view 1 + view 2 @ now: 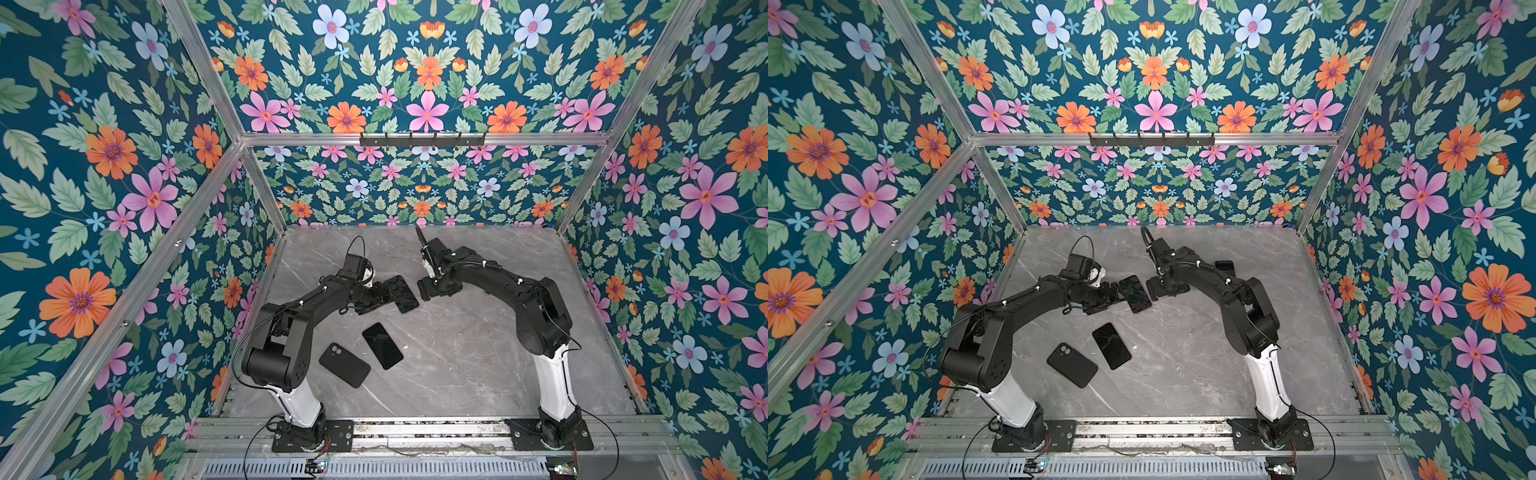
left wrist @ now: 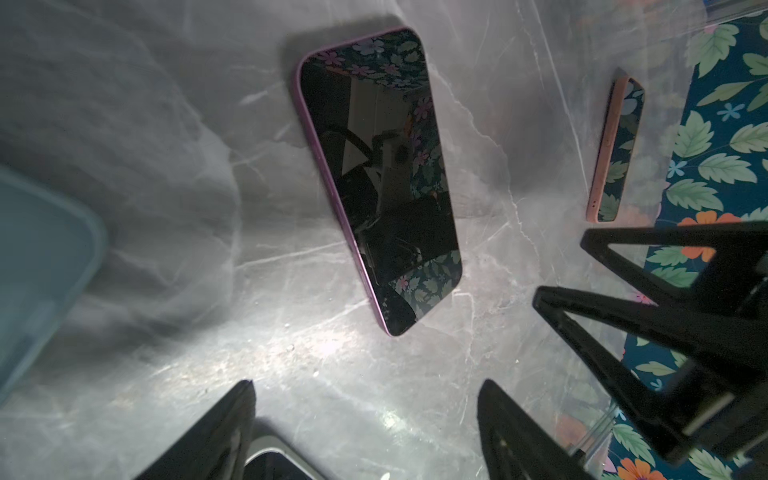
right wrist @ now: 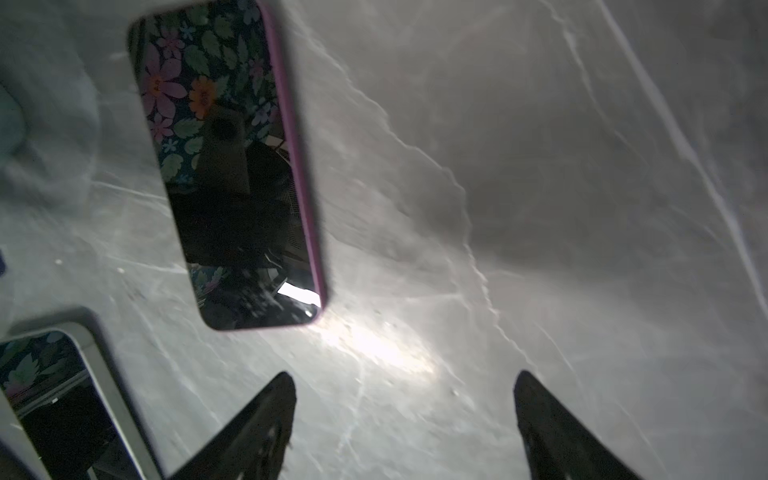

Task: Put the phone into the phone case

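**A:** Where is the phone?

**B:** The purple-rimmed phone (image 1: 401, 294) with the dark glass screen lies flat and face up on the grey marble table (image 1: 478, 353), in the far half, between the two arms; its glass mirrors the flowered walls (image 1: 104, 187).

**A:** And the grippers?

**B:** The left gripper (image 2: 365, 384) points at one short end of that phone; its fingers are spread wide with nothing between them, and the tips are just short of the rim. The right gripper (image 3: 405, 374) sits low over the table just beside the phone's other side; it too is spread and empty.

**A:** The case?

**B:** The matte black phone case (image 1: 344, 365) with a camera cut-out lies back up nearer the arm bases, by the left arm's elbow. A glossy black phone (image 1: 382, 345) lies screen up just beside it; whether they touch I cannot tell. The case is well apart from either gripper.

**A:** Anything more?

**B:** A peach-edged phone (image 1: 1224, 266) lies flat past the right arm, half hidden by it. There is a blurred teal rounded shape (image 2: 41, 270) at the edge of the left wrist view; what it is I cannot tell.
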Available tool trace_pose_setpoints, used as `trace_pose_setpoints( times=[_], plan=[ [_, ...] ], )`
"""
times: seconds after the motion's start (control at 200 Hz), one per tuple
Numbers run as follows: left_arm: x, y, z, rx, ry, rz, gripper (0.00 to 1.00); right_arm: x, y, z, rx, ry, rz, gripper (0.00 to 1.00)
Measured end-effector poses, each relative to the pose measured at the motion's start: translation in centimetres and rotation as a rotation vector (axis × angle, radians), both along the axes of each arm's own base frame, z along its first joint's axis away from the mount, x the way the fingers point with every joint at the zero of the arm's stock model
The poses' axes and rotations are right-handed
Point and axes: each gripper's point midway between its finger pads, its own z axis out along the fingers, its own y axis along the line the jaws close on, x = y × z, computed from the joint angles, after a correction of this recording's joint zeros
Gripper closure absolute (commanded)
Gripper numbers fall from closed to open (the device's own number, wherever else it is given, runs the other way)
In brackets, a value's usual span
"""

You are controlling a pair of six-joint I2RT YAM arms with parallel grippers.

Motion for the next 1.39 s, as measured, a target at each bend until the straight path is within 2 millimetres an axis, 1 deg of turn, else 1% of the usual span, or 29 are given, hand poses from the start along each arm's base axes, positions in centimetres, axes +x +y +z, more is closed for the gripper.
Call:
trace_pose_setpoints(
  times=[0.065,0.19,0.295,0.4,0.56,0.735,0.95,1.0,1.295,1.395],
  plan=[
    [0.0,0.6,0.0,0.002,0.001,0.014,0.13,0.7,1.8,-0.1,0.01,-0.02,0.021,0.17],
    [0.0,1.7,-0.4,0.017,0.005,0.04,0.12,1.5,4.1,-0.3,0.016,-0.046,0.052,0.14],
    [-0.4,1.9,-0.9,0.019,0.017,0.039,0.11,1.7,5.5,-0.9,0.01,-0.047,0.084,0.13],
    [-0.4,2.4,-0.9,0.019,0.02,0.05,0.11,1.5,6.3,-1.5,0.002,-0.037,0.109,0.12],
    [-0.2,3.1,-0.5,0.02,0.007,0.064,0.11,0.7,7.0,-2.2,-0.011,-0.019,0.137,0.11],
    [-0.7,3.5,-1.1,0.023,0.024,0.072,0.11,-0.2,7.4,-3.0,-0.027,0.005,0.154,0.1],
    [-0.7,3.5,-0.7,0.008,0.022,0.083,0.11,-0.2,7.5,-4.8,-0.097,0.0,0.163,0.1],
    [-0.7,3.4,-0.7,0.006,0.022,0.082,0.11,-0.1,7.7,-4.8,-0.099,-0.002,0.165,0.12],
    [-0.7,3.2,-1.4,-0.002,0.039,0.078,0.12,0.1,7.8,-5.2,-0.095,-0.003,0.14,0.27],
    [-0.2,3.0,-1.3,-0.01,0.031,0.077,0.12,0.0,7.6,-5.2,-0.098,-0.004,0.137,0.3]
  ],
)
